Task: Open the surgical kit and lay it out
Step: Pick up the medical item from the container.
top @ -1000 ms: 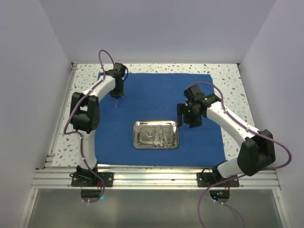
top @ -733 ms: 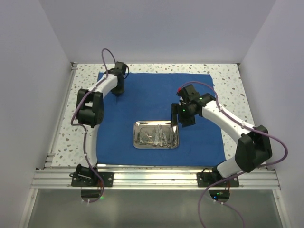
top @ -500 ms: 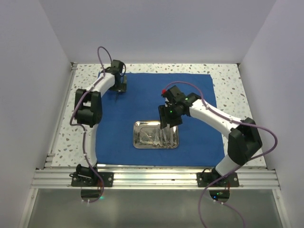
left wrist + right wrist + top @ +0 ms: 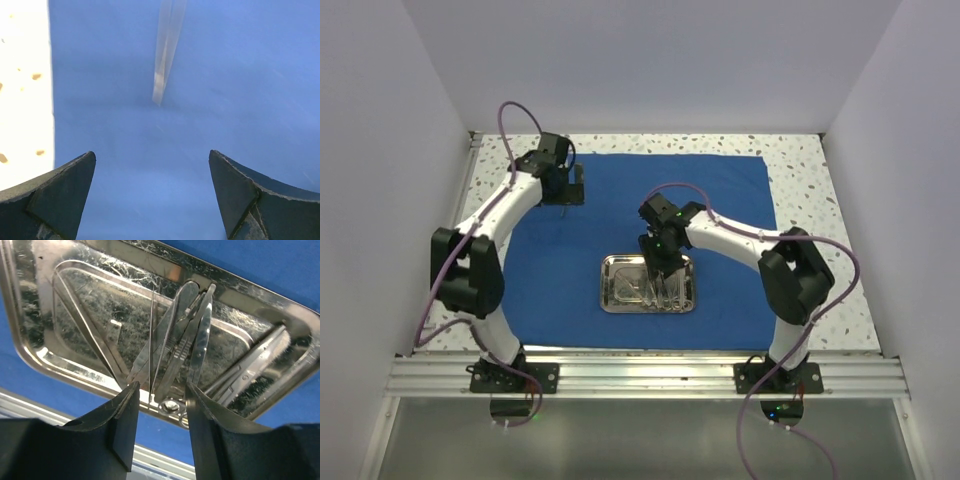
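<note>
The top external camera sat high above and behind the arm bases, facing down over the whole speckled table and the blue cloth. The left wrist camera looked down from close by, between the fingers of the left gripper, at the cloth's edge and a strip of table, both also in the top view. The right wrist camera hung very near the steel tray, past the right gripper; the top view showed that tray small.
</note>
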Action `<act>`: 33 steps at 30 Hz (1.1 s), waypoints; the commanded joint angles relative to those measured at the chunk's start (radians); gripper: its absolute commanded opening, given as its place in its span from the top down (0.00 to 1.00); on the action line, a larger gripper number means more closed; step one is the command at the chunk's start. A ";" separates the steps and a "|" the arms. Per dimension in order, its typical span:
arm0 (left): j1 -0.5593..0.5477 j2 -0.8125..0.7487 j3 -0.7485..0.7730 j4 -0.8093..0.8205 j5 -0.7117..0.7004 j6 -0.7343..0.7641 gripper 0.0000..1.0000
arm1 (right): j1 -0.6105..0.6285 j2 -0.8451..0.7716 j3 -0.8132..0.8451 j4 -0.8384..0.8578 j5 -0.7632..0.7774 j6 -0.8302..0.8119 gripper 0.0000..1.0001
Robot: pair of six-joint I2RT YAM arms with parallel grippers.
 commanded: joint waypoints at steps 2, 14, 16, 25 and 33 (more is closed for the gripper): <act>-0.098 -0.161 -0.142 -0.007 0.082 -0.076 0.01 | 0.023 0.051 0.053 0.031 0.024 0.008 0.55; -0.144 -0.321 -0.208 -0.089 0.075 -0.090 0.01 | 0.055 0.165 0.087 0.014 0.065 0.019 0.76; -0.144 -0.347 -0.205 -0.102 0.063 -0.087 0.01 | 0.056 0.182 0.098 0.004 0.074 0.020 0.84; -0.143 -0.537 -0.237 -0.116 0.038 -0.130 0.00 | 0.055 0.149 0.297 -0.079 0.084 0.031 1.00; -0.143 -0.629 -0.254 -0.116 0.064 -0.138 0.00 | 0.055 0.332 0.682 -0.055 -0.043 0.108 1.00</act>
